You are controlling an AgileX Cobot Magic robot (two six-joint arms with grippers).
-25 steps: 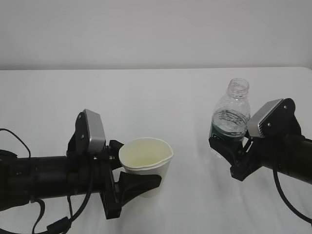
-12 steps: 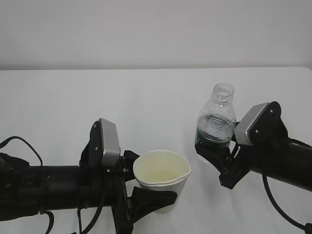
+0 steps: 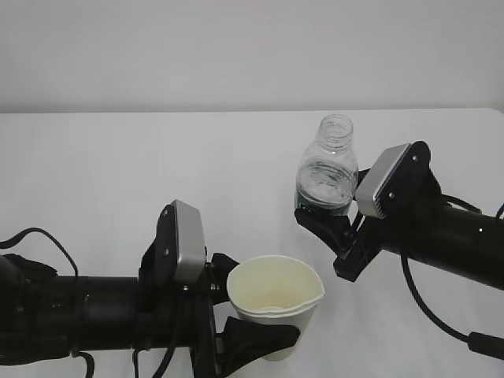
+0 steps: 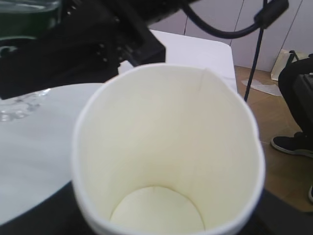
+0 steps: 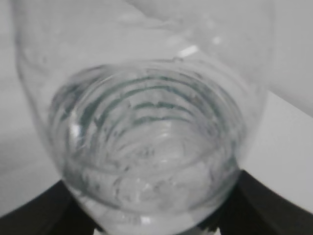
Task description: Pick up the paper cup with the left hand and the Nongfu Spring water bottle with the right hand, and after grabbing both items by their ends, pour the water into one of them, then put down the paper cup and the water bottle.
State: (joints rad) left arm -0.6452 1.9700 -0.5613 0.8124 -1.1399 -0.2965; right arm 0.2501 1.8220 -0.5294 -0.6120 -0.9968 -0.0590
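- Paper cup (image 3: 275, 303) sat nearest the camera, above the near edge of the white table (image 3: 118, 165), upright with its pale yellowish inside showing and its rim slightly squeezed out of round.
- In the left wrist view the cup (image 4: 166, 156) filled the middle of the frame; its inner wall and round bottom looked dry.
- Left hand (image 3: 252, 327), a black gripper with a silver-grey plate, reached in from the left and clamped the cup low on its wall, one finger behind it and one in front; its black cables trailed toward the near left corner.
- Nongfu Spring water bottle (image 3: 324, 169) stood farther back and to the right of the cup, apart from it, roughly upright, uncapped, with its dark green label band at the bottom.
- Right hand (image 3: 327, 228) came in from the right edge and gripped the bottle at its lower end, black fingers closed on either side of the label band.
- Water (image 5: 146, 156) was visible through the clear ribbed wall in the right wrist view, filling the lower part of the bottle.
- Beyond both, the far edge of the table met a plain pale wall (image 3: 236, 47).
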